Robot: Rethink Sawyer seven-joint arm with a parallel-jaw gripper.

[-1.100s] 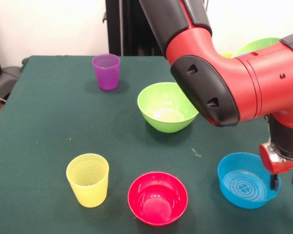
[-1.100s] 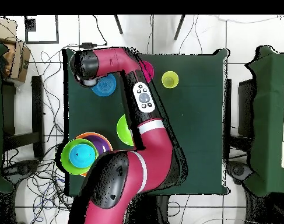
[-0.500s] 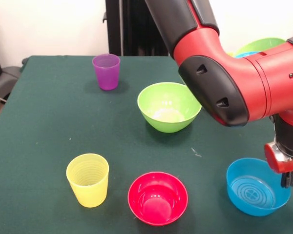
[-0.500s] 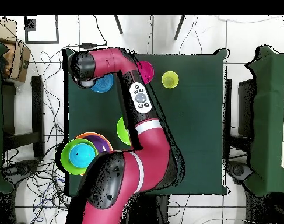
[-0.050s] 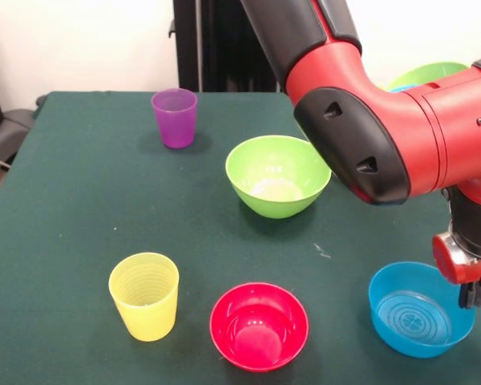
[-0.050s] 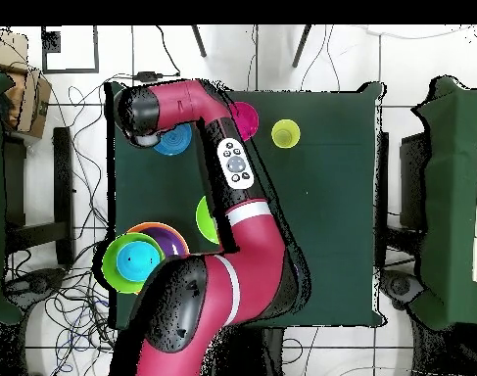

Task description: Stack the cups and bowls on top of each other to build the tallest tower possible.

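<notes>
While gripping, hand (image 5: 470, 295) pinches blue bowl (image 5: 413, 311).

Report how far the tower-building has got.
Done: the tower nests several bowls in an orange one. In hand: the gripper sits at the blue bowl's rim. Left loose: the green bowl, red bowl, yellow cup, purple cup.
</notes>
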